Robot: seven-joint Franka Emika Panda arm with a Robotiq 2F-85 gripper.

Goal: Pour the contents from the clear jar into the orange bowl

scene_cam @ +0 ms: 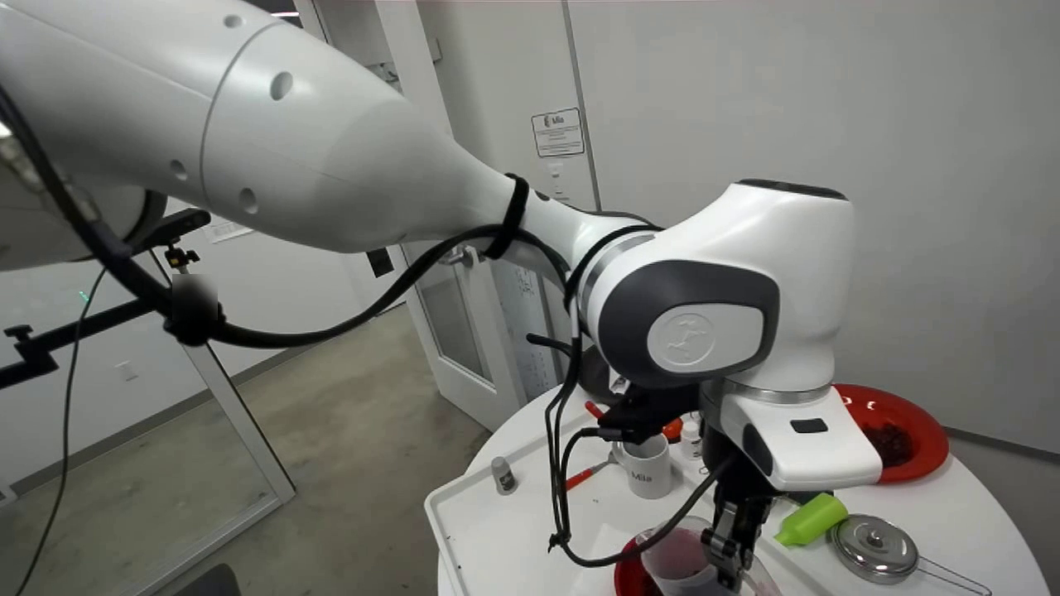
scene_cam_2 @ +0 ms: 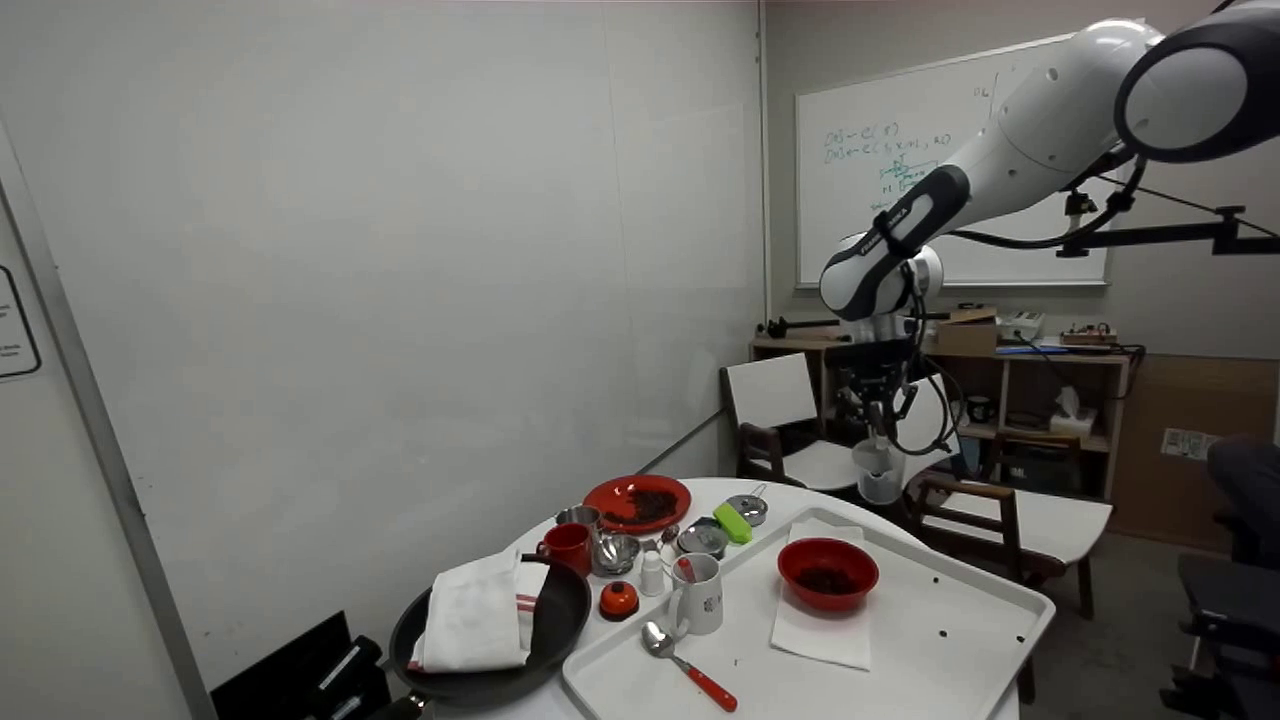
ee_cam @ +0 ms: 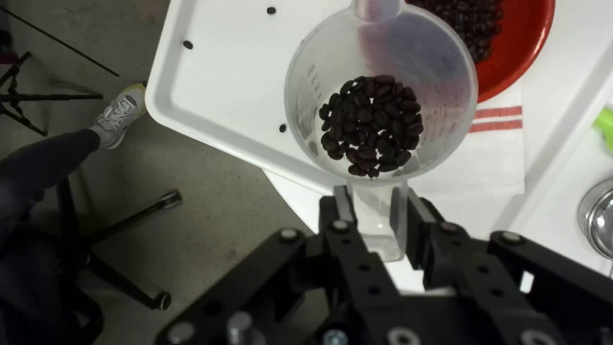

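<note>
I see the gripper (ee_cam: 376,208) clamped on the handle (ee_cam: 378,225) of the clear jar (ee_cam: 443,110), likely so its spout (ee_cam: 378,9) faces away for pouring. Dark beans (ee_cam: 371,124) rest inside the nearly upright jar; beyond and below the gripper sits the orange bowl (ee_cam: 523,43), presumably to catch them.

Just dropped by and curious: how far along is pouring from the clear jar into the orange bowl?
Not started yet: the gripper has the clear jar by its handle, and the orange bowl contains beans, source unclear. In hand: the jar, roughly upright. Left: tipping in the dark contents at its bottom.
</note>
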